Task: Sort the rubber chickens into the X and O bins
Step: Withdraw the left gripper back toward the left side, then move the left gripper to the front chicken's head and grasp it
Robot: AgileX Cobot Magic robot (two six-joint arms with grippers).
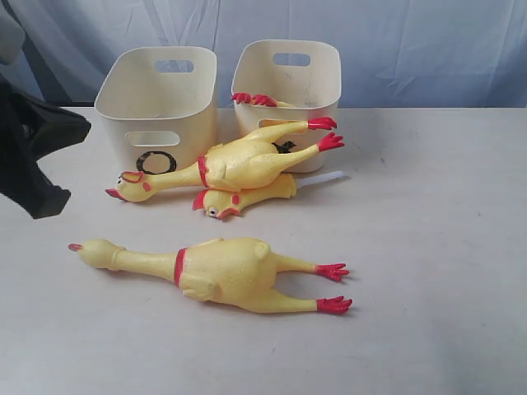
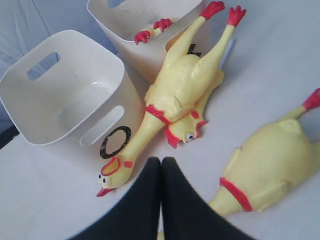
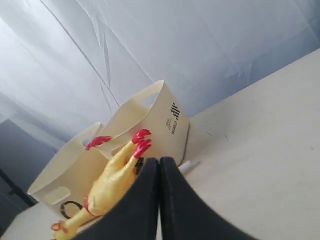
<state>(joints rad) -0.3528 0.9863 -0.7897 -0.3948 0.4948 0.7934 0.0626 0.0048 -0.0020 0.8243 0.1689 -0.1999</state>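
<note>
**Four chickens, two tubs, both jaws shut**

From my station the widest thing is the table (image 1: 445, 271), a matte off-white top, with a creased pale blue cloth (image 1: 412, 49) hanging behind it.

I take the O bin (image 1: 140, 115) as my marker. It is a smooth cream plastic tub with rounded corners, slot handles and a black ring on its front wall. The X bin (image 1: 284, 86), of the same shape and plastic, stands just beside it. Its black mark is mostly hidden by a chicken.

The biggest chicken (image 1: 222, 271) lies flat on the table, well out in front of the O bin. It is glossy yellow rubber with a fat body, a long neck, a red neck band and red feet.

A slimmer long chicken (image 1: 239, 160) has its head just in front of the O bin's ring. Its body slants away from that bin towards the X bin, with its red feet raised.

A shorter chicken (image 1: 247, 196) lies under it, red comb and beak towards me, a little further from the O bin.

The fourth chicken (image 1: 254, 99) shows only its red feet, hooked over the X bin's rim on the side nearest the O bin.

The left gripper (image 2: 161, 165), with smooth black tapered fingers, hangs over the table in front of the O bin, its jaws pressed together on nothing. The right gripper (image 3: 159, 165) sits beyond the X bin from the O bin, jaws likewise together and holding nothing.
</note>
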